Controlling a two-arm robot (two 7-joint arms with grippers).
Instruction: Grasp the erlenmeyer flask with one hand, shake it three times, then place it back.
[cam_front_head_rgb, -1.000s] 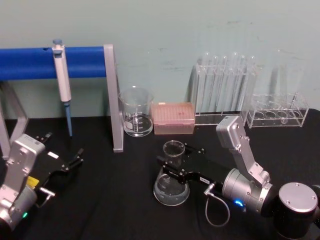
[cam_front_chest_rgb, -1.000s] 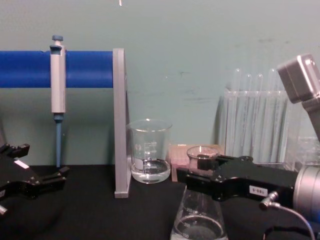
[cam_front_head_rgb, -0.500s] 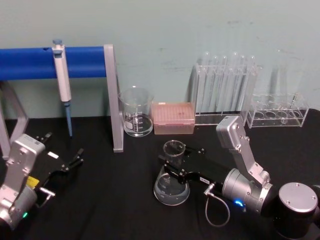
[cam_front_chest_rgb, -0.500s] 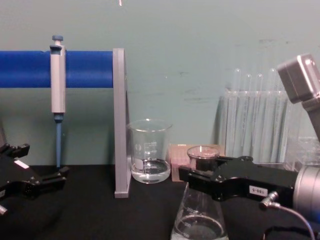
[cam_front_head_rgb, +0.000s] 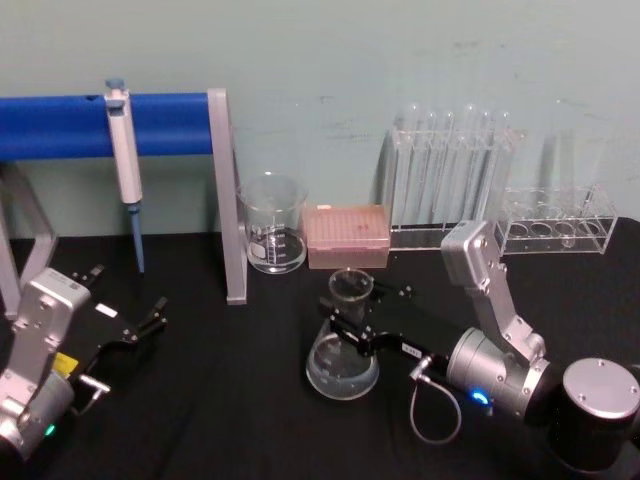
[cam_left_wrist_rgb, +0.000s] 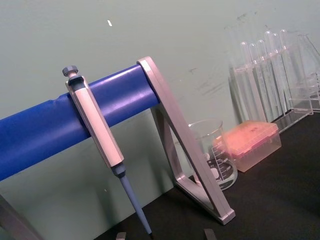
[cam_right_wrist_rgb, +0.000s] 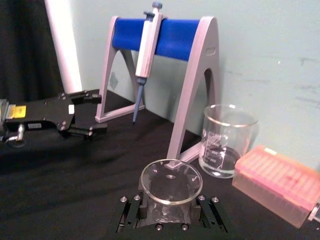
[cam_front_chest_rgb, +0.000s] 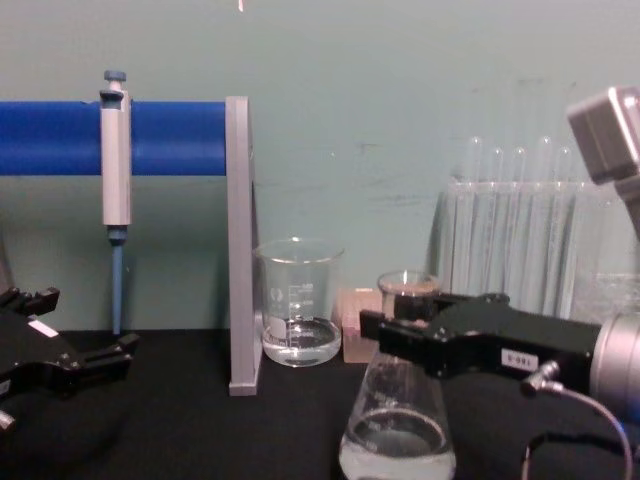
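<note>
The erlenmeyer flask is a clear cone holding a little liquid, in the middle of the black table. My right gripper is shut on its neck just under the rim. In the chest view the flask hangs upright from the black right gripper, and whether its base touches the table I cannot tell. The right wrist view looks down on the flask's round rim between the fingers. My left gripper rests open at the table's left side, far from the flask.
A glass beaker and a pink tip box stand just behind the flask. A pipette hangs on the blue-barred stand at the back left. Test tube racks line the back right.
My right gripper has raised the flask slightly. The left arm has not moved.
</note>
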